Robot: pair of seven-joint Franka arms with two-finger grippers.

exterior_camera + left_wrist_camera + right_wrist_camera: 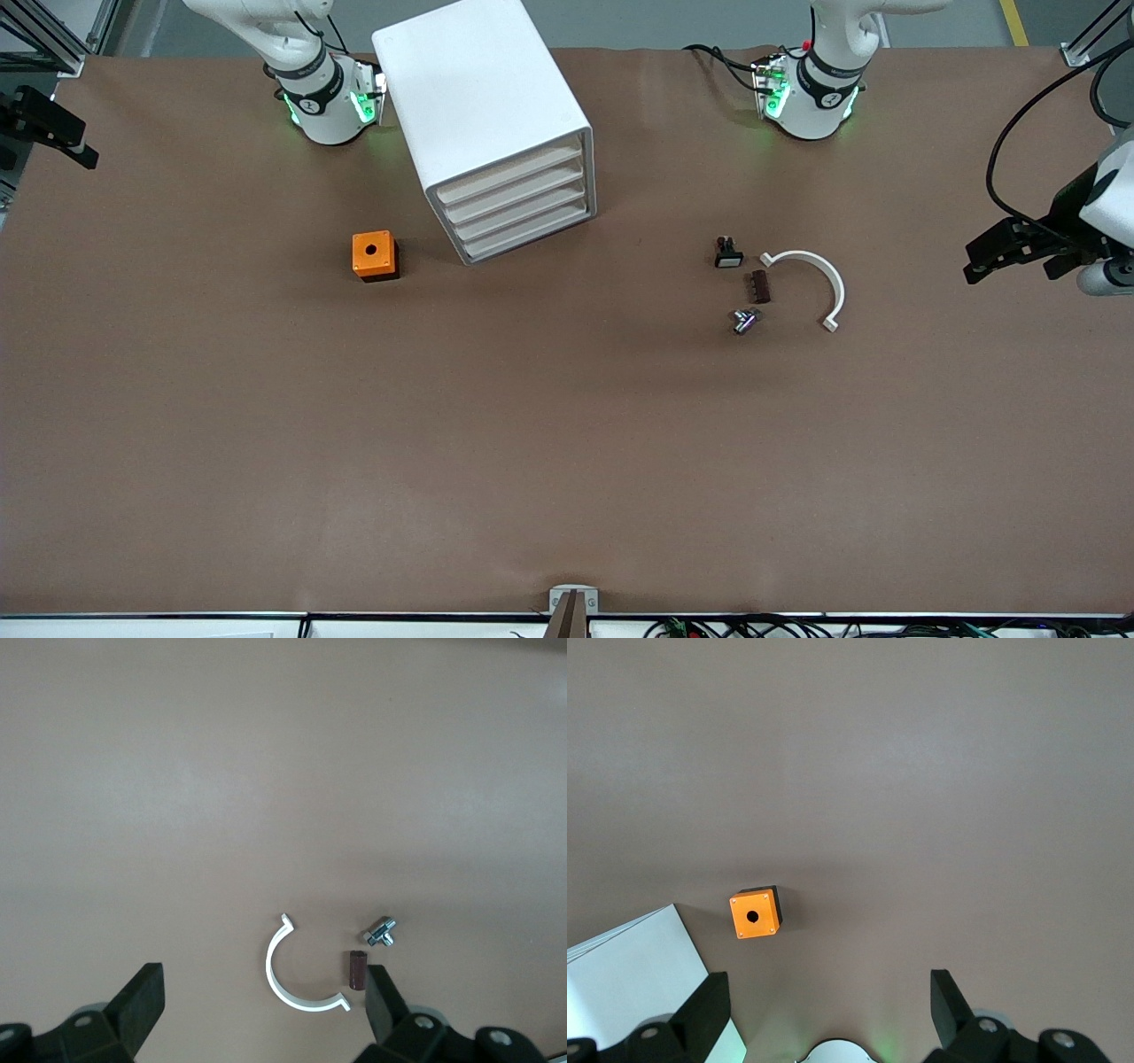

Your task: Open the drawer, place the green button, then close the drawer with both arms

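**Two grippers wide, all drawers shut**

Two Franka arms wait at the brown table (266, 425). The white drawer cabinet (483, 97) stands between the arm bases, turned at an angle; its four drawer fronts (518, 208) sit flush.

The left gripper (1019, 257) hangs over the left arm's end of the table, fingers (142, 997) spread wide and holding nothing. The right gripper (53, 133) hangs over the right arm's end, fingers (704, 1005) equally wide and holding nothing.

The white half-ring clamp (824, 275) lies flat toward the left arm's end. The orange box (374, 254), with a round hole in its top face, sits just beside the cabinet, toward the right arm's end.

Three small parts lie beside the clamp:
- black button with a white face (728, 253), farthest from the front camera;
- brown block (760, 286), just beside the clamp;
- the button (744, 320), nearest the front camera, apart from the block. It reads as a small silvery-blue piece; its cap colour cannot be told.
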